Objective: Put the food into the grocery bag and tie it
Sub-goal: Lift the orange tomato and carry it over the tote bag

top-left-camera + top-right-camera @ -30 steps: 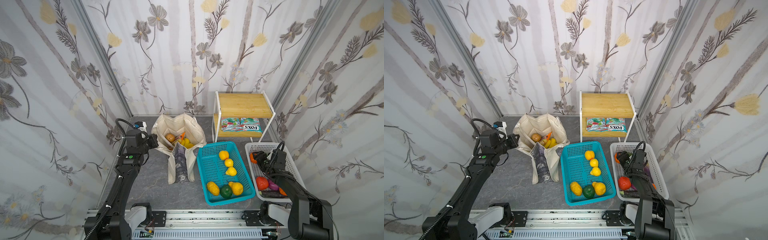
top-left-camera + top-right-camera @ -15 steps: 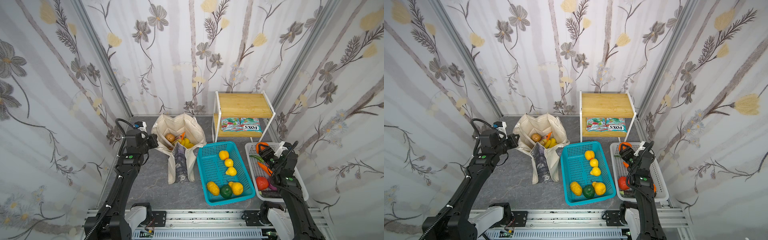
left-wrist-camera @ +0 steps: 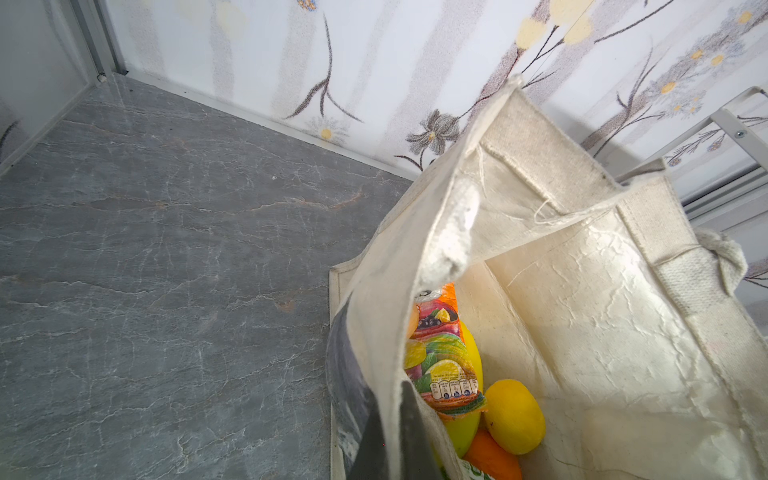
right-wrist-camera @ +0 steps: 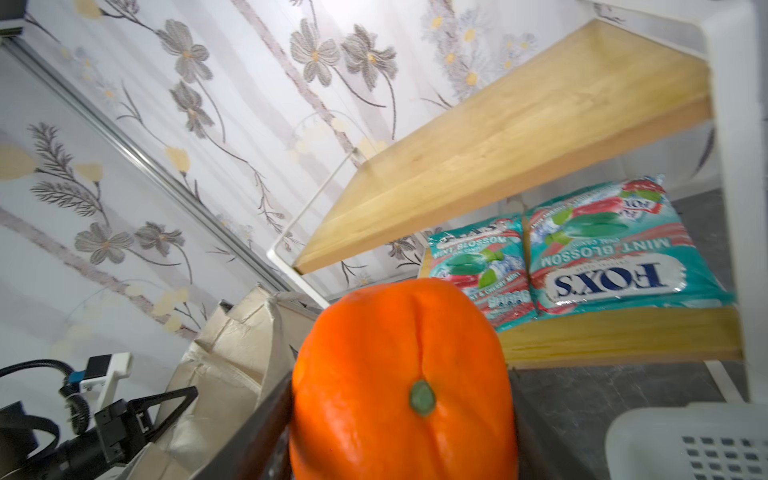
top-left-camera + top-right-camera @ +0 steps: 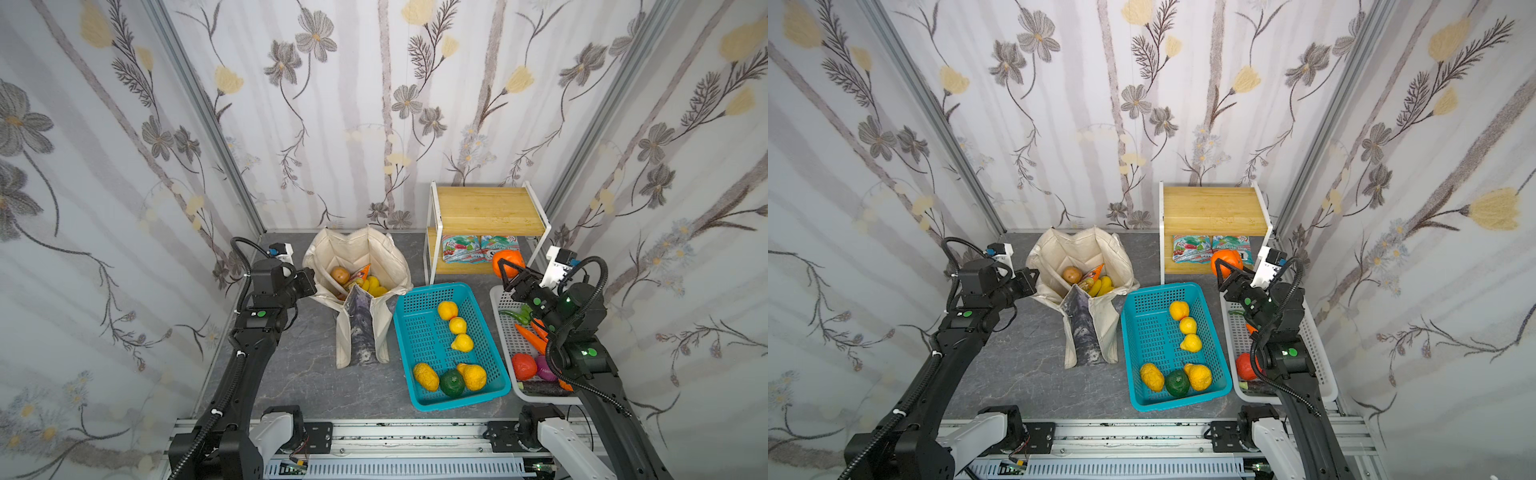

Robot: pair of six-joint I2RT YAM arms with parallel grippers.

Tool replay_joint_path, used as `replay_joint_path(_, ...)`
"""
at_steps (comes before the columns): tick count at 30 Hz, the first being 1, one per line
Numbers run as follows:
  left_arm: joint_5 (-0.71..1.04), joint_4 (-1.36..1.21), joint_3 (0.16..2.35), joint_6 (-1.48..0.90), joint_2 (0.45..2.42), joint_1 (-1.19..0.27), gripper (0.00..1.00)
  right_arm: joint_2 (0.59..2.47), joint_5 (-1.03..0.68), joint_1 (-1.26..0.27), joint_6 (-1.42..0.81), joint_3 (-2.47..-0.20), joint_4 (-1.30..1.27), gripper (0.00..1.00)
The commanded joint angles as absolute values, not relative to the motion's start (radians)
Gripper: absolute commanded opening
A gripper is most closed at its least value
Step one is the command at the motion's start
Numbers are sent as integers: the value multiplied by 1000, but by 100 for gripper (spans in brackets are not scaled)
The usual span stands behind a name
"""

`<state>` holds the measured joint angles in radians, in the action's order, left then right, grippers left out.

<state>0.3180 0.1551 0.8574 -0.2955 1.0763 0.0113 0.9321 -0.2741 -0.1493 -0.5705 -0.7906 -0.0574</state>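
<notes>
Two claws clenched: right claw (image 5: 509, 268) grips the orange (image 5: 508, 256) bell pepper between its jaws (aloft); left claw (image 5: 311, 282) pinches tote (image 5: 358, 249) rim.

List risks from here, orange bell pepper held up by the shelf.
The orange bell pepper in the right end effector hangs by the shelf; swinging toward the bag could clip its frame.
The bag's mouth is narrow and partly full, held by the left end effector; a drop may hit the rim.

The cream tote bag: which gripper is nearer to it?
Left. The left gripper is shut on the cream tote bag at its rim; the right gripper holds an orange bell pepper beyond the teal basket.
</notes>
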Motion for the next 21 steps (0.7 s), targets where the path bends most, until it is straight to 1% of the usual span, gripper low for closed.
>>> replay_joint_path(1, 331, 149, 859, -304, 1074, 13, 0, 987, -170, -247, -493, -866, -103, 64)
replay_joint_path(8, 333, 149, 859, -302, 1074, 14, 0, 1206, -122, -457, -428, -1039, -123, 64)
replay_joint_path(11, 333, 149, 858, -303, 1072, 14, 0, 1290, -116, -528, -440, -1106, -150, 63)
replay_joint_path(15, 339, 149, 860, -304, 1075, 14, 0, 1398, -78, -641, -381, -1212, -148, 63)
replay_joint_path(21, 342, 148, 861, -305, 1077, 14, 0, 1557, -44, -734, -379, -1314, -171, 63)
